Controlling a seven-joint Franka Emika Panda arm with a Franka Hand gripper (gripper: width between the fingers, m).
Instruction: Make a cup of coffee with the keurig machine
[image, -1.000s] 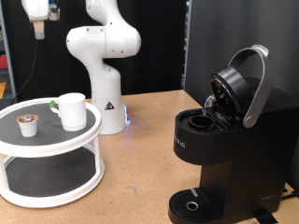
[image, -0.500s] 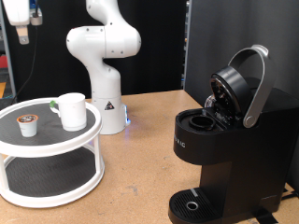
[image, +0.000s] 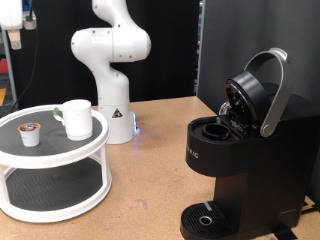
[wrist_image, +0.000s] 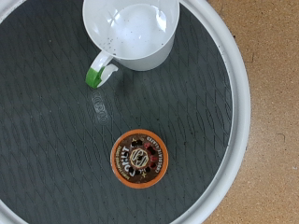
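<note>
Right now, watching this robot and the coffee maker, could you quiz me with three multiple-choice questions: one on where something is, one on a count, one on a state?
1. Where does the cup stand?
A. on the machine's drip tray
B. on the round tray's top shelf
C. on the wooden table

2. How many pods lie beside the cup?
A. one
B. two
C. three

3. The keurig machine's lid is:
A. shut
B. missing
C. raised open

Answers: 1 B, it stands on the tiered tray's top; 2 A, the wrist view shows one pod; 3 C, the lid is tilted up, its chamber exposed.

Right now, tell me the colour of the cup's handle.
Green on the cup handle; wrist view shows it best.
</note>
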